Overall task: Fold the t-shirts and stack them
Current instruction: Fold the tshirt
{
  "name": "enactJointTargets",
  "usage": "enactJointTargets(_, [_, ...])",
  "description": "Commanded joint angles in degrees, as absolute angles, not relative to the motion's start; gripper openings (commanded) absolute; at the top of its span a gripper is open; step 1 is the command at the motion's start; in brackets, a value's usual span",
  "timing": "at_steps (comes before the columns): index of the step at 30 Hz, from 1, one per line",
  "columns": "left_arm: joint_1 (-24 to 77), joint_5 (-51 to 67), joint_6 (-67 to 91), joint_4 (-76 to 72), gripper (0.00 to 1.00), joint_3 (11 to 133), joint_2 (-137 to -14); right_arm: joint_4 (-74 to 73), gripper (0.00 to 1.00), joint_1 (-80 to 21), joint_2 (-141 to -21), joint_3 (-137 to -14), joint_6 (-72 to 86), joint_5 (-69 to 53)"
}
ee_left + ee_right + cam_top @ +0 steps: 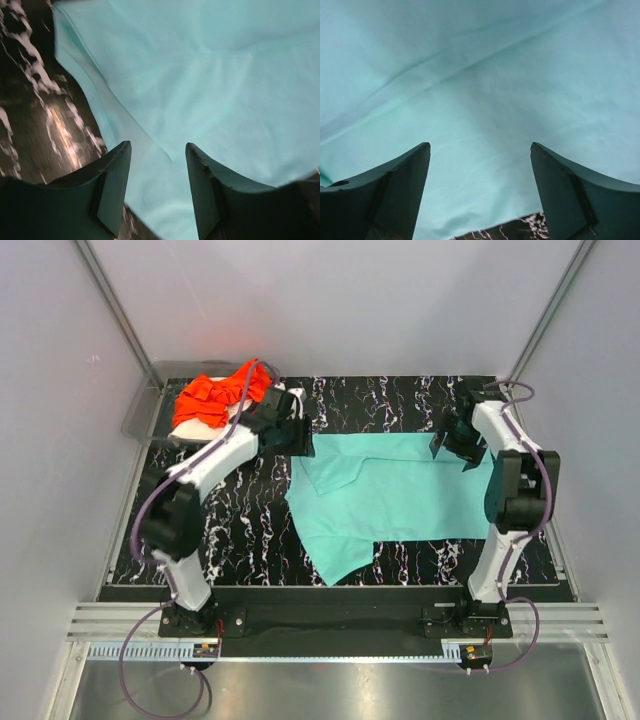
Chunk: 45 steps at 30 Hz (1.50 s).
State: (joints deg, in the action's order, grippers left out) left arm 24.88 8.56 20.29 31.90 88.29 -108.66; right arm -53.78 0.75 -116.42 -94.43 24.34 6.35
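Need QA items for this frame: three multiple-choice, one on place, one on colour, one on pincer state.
1. Where is the orange shirt? A) far left corner B) near right corner C) between the arm bases
2. What colour is the spread shirt? A) teal B) magenta C) cream
3. The left pincer is: A) shut on cloth B) open above the shirt C) out of view
Key: 1 A, it lies bunched far left; 2 A, teal cloth fills both wrist views; 3 B, its fingers stand apart, gripping nothing.

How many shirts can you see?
3: the teal shirt spread across the mat, and the orange shirt bunched at the far left with a white one under it. Others may hide under the orange one.
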Motion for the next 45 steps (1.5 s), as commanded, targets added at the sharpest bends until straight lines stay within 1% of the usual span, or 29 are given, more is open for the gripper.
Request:
enactJointTargets(1, [31.09,9.32,22.76,32.78,0.52,78.25,-92.52,-56.42,0.89,1.05,-104.52,-91.24,22.24,9.84])
enactJointTargets(2, [32.33,8.62,25.2,33.04,0.52,72.57,-89.68,-56.43,0.89,1.14,-101.11,-88.71,21.98,9.06])
enactJointTargets(3, [33.56,8.27,26.7,33.22,0.52,69.64,-86.95,-56.43,0.9,1.14,-99.42,-87.38,21.97,8.53])
enactJointTargets(4, [36.1,7.83,28.55,33.31,0.52,66.74,-80.83,-56.34,0.9,1.14,-96.27,-85.88,22.15,7.92])
enactJointTargets(5, [37.43,7.3,32.91,33.4,0.51,63.84,-78.25,-56.25,0.9,1.14,-94.67,-83.35,22.67,6.34])
enactJointTargets(6, [38.57,7.03,35.48,33.4,0.5,58.41,-75.09,-55.99,0.9,1.14,-93.27,-82.1,23.02,5.55])
enactJointTargets(7, [40.59,6.6,41.51,33.49,0.5,53.23,-70.1,-55.73,0.9,1.14,-90.64,-79.65,23.81,3.97])
enactJointTargets(8, [41.56,5.98,44.62,33.23,0.49,50.74,-67.26,-55.37,0.9,1.14,-89.48,-78.59,24.17,3.17])
enactJointTargets(11, [46.74,2.22,53.66,32.43,0.48,43.36,-60.32,-53.62,0.9,1.14,-85.96,-74.99,25.31,1.06])
enactJointTargets(14, [50.27,2.63,61.39,30.95,0.47,38.43,-58.37,-53.26,0.9,1.14,-84.03,-72.43,26.97,0.09])
enactJointTargets(16, [52.89,2.99,64.67,29.01,0.47,36.74,-58.88,-53.17,0.9,1.14,-82.54,-70.41,28.55,-1.3])
enactJointTargets(19, [55.89,0.18,65.39,27.42,0.47,36.47,-62.39,-53.26,0.89,1.14,-80.87,-68.82,29.88,-1.93])
enactJointTargets(22, [56.25,0.18,66.71,24.53,0.46,36.39,-65.82,-53.61,0.88,1.14,-79.63,-67.33,30.06,-1.5])
enactJointTargets(26, [56.34,-2.81,65.57,21.71,0.44,37.35,-69.51,-53.79,0.88,1.14,-78.84,-66.45,29.62,-1.41])
enactJointTargets(38, [56.25,-4.74,65.57,21.97,0.43,41.3,-81.9,-54.23,0.89,1.67,-79.01,-65.04,27.51,-0.79])
enactJointTargets(45, [56.25,-3.69,66.62,22.24,0.41,41.66,-85.25,-54.05,0.88,2.81,-79.36,-62.67,26.81,-0.44])
